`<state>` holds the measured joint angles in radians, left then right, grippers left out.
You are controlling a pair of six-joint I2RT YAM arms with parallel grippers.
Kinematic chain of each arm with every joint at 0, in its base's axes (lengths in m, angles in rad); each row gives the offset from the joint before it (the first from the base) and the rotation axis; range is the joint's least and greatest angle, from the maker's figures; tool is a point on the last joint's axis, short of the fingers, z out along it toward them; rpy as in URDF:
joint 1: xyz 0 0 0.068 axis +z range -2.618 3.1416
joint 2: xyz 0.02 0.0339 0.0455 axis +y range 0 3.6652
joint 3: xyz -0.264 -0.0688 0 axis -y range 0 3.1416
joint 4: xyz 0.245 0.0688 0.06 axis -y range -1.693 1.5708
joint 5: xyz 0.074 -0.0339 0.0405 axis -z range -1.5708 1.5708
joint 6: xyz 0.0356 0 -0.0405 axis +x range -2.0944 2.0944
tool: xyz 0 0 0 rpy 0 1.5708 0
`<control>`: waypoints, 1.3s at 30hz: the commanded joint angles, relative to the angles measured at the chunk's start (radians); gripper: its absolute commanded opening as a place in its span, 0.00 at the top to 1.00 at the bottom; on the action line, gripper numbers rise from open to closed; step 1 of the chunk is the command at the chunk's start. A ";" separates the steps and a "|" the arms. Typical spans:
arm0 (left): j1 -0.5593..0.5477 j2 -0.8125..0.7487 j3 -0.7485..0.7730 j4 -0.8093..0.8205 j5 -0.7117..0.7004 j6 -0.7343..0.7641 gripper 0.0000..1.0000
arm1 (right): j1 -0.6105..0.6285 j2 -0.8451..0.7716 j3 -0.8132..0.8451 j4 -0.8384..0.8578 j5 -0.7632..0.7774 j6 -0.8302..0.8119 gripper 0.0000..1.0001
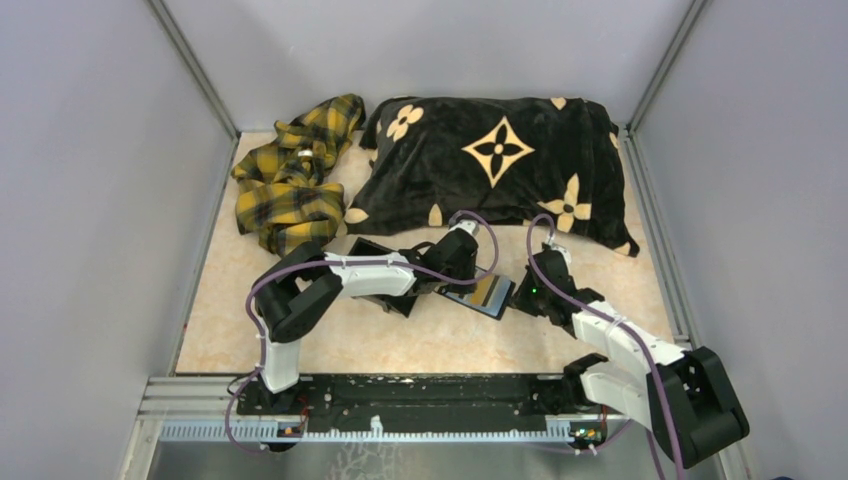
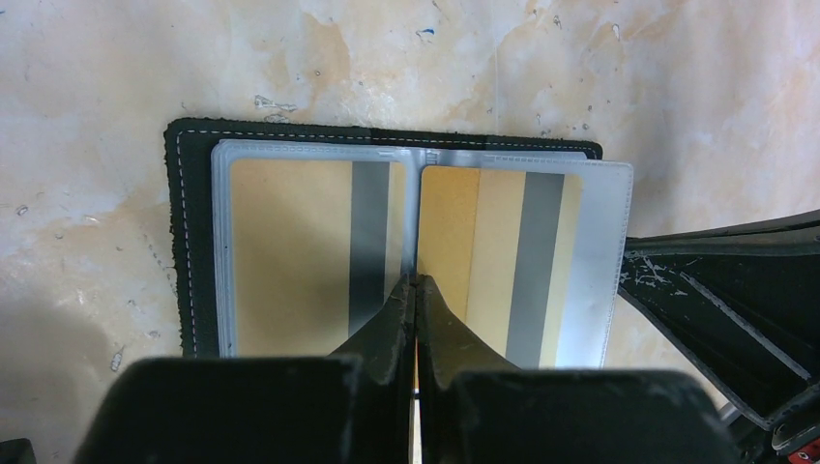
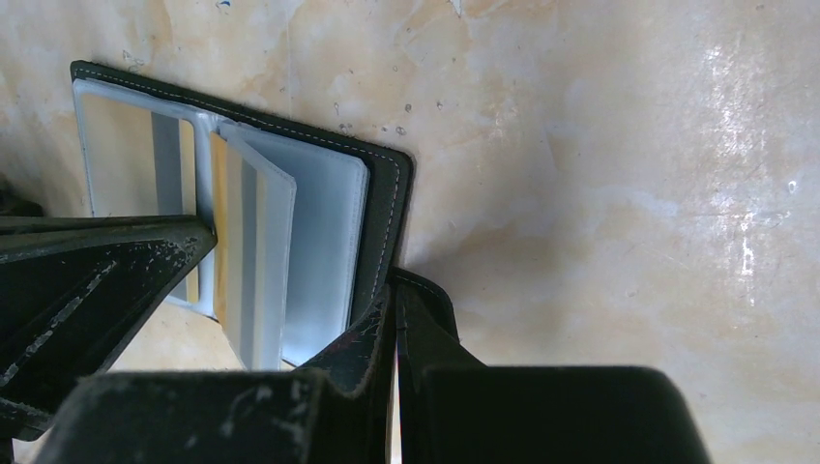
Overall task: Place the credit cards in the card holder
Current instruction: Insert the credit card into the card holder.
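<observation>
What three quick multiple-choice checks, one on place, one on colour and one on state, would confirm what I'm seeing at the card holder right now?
1. Where is the card holder?
A) on the table, with the left end effector and the right end effector at it
B) on top of the pillow
C) on the plaid cloth

2. What colour is the stripe on the credit cards in the sleeves?
A) red
B) grey
C) green

3. What state is the card holder in?
A) folded shut
B) rolled into a tube
C) open, sleeves showing

Answers:
1 A: the top view shows it on the bare table where the two arms meet.
2 B: the left wrist view shows a grey band down each yellow card.
3 C: both wrist views show the black cover spread open with the clear sleeves exposed.
</observation>
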<state>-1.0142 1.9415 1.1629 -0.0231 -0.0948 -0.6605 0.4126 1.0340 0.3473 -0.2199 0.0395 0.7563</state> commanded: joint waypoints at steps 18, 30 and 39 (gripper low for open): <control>-0.021 -0.034 -0.039 0.115 0.076 -0.014 0.98 | 0.008 0.040 -0.025 0.034 0.007 0.000 1.00; -0.023 -0.082 -0.046 0.129 0.067 -0.016 0.95 | 0.008 0.036 -0.028 0.035 0.003 0.000 1.00; -0.023 -0.059 -0.018 0.062 0.045 -0.007 0.88 | 0.008 0.024 -0.022 0.021 0.005 0.000 1.00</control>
<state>-1.0279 1.8969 1.1213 0.0677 -0.0414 -0.6655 0.4122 1.0363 0.3473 -0.2142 0.0368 0.7555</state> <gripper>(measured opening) 0.092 0.005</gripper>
